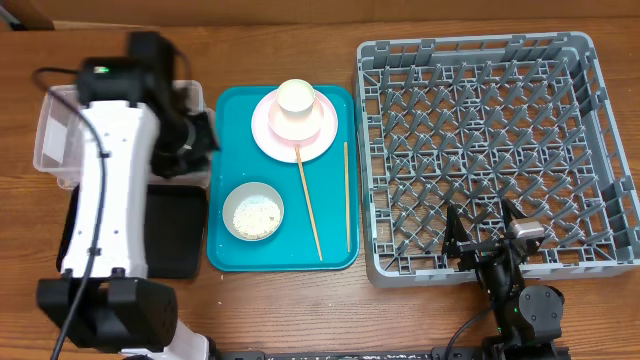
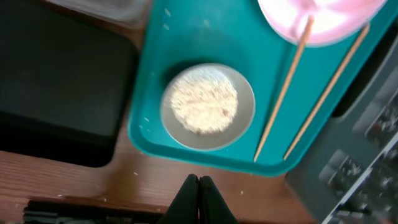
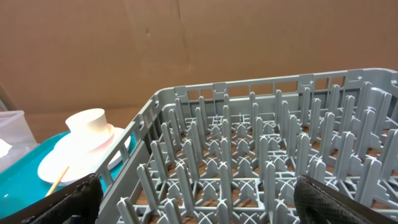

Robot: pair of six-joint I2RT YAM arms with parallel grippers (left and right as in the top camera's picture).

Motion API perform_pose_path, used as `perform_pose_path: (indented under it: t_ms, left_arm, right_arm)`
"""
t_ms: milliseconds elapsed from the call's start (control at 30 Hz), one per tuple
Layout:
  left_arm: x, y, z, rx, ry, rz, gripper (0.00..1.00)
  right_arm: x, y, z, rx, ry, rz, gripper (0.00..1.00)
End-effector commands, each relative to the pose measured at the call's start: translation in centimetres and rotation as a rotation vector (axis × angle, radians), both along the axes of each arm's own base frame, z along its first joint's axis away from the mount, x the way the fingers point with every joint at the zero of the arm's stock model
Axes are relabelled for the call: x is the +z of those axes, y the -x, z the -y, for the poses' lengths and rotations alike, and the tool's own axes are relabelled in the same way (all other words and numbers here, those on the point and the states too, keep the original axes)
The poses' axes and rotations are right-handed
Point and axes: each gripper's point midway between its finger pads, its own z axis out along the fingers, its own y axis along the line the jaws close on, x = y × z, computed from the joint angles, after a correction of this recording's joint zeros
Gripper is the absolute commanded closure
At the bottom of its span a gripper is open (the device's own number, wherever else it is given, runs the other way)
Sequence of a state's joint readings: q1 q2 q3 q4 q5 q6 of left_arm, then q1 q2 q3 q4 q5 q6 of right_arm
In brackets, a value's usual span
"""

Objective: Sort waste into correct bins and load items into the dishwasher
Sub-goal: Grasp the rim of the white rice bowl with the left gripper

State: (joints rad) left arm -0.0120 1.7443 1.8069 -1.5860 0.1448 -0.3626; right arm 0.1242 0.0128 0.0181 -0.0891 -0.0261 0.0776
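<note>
Grey-green round bowl [image 1: 253, 211] holding loose white rice [image 2: 204, 104] sat in the near-left part of the teal plastic tray [image 1: 228, 140]. My read: it was the next pick, with the rice due for a bin.

Left gripper [image 2: 198, 200] was pressed together with nothing pinched. It would have to spread before any grasp. From overhead its head hung over the left edge of the tray, so the bowl lay to the right of it and nearer. In the left wrist view the bowl sat straight ahead of the fingertips.

Right gripper [image 1: 482, 232] was spread wide and empty at the near edge of the square grey plastic dish rack [image 1: 468, 47], well apart from the bowl. Left arm was clearly the closer one.

Both bins were on the left, partly under the left arm: clear plastic tub [image 1: 55, 140] far, shallow black tray [image 1: 185, 235] near, just beside the bowl's side of the teal tray.

Two thin wooden chopsticks [image 1: 308, 205] ran near-far on the teal tray, right of the bowl. The left one was slanted, its far end touching the pale pink round plate [image 1: 265, 125].

View differences:
- Overhead hid the left fingertips under the arm; only the left wrist view showed them closed.
- Right wrist view missed the bowl. It gave a side profile of the small cream cup [image 3: 87, 121] stacked on the plate.
</note>
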Motion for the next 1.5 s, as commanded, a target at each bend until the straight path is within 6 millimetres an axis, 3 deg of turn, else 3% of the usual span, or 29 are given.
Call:
perform_pose_path:
  t_ms: [0,167,367,533,933,1467]
  left_arm:
    - [-2.1,1.1,3.0,-0.118,0.005,-0.055,0.96]
    - [-5.6,2.6,6.7,-0.243,-0.003,-0.102,0.94]
    - [-9.8,4.5,10.0,-0.366,-0.013,-0.120,0.78]
    - [-11.8,4.5,11.7,-0.424,-0.017,-0.077,0.68]
    - [-13.1,2.1,11.7,-0.429,-0.080,0.038,0.73]
    - [-16.0,3.0,10.9,-0.407,-0.105,0.027,0.73]
  right_arm:
    - [-0.1,0.0,0.0,0.000,0.003,0.007,0.00]
    - [-0.1,0.0,0.0,0.000,0.003,0.007,0.00]
    - [-0.1,0.0,0.0,0.000,0.002,0.008,0.00]
    - [-0.1,0.0,0.0,0.000,0.002,0.008,0.00]
    - [-0.1,0.0,0.0,0.000,0.002,0.008,0.00]
    - [-0.1,0.0,0.0,0.000,0.003,0.007,0.00]
